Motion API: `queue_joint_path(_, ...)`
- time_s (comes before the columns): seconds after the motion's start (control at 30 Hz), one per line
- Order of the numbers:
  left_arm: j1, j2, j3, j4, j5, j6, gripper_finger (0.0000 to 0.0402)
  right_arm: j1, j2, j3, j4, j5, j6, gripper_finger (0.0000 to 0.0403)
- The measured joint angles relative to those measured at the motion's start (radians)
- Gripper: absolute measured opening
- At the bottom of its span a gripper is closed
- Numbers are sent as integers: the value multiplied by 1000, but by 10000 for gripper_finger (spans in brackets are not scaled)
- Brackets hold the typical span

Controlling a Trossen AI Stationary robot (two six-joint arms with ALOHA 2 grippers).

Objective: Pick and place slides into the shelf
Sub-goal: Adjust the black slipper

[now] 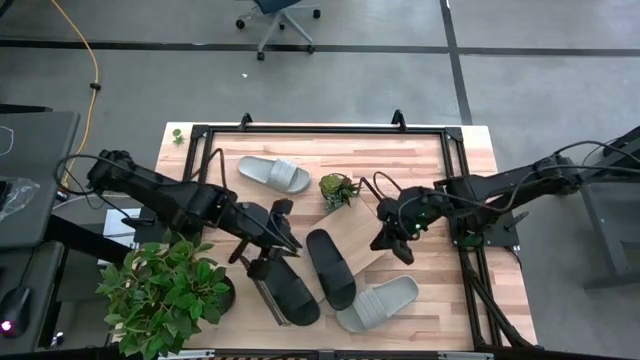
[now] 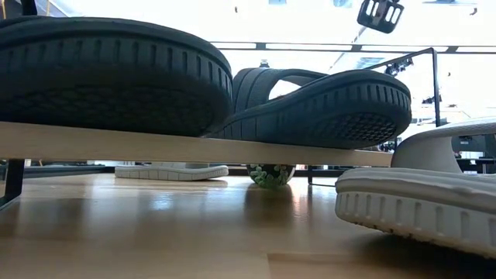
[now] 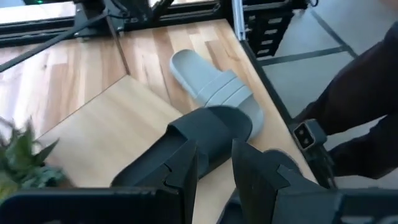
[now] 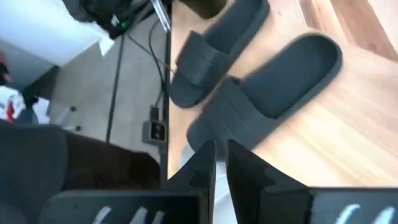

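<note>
Two black slides [image 1: 330,268] [image 1: 292,292] lie soles down, side by side, on the light-wood shelf plank [image 1: 372,262], which the low view shows raised above the tabletop [image 2: 116,143]. One grey slide [image 1: 378,303] lies on the table beside the plank's near side. Another grey slide [image 1: 275,175] rests at the far left. My left gripper [image 1: 283,228] hovers open above the black slides' left side, and its wrist view shows a black slide [image 3: 199,137] past the fingers. My right gripper [image 1: 390,240] hangs shut and holding nothing over the plank's right part [image 4: 221,152].
A big leafy potted plant [image 1: 165,290] stands at the near left corner. A small green succulent [image 1: 337,188] sits mid-table behind the shelf. Black rails [image 1: 320,128] frame the tabletop. Bare wood lies open at the far right.
</note>
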State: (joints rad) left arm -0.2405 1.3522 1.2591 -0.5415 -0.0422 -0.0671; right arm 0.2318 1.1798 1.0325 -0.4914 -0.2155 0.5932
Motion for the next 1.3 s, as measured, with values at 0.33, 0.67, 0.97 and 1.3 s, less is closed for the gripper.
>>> queue_joint_path(0.33,-1,-74,0,-165,-44,46,88,21,121,0,56,26,28,28)
queue_joint_path(0.67,-1,-141,0,-250,-101,45,88,38,273,44,89,-16,30,28)
queue_joint_path(0.97,-1,-172,-1,-296,-116,61,88,59,410,145,-14,80,67,28)
queue_joint_path(1.3,-2,-211,1,-330,-94,118,88,41,456,193,-87,258,239,28)
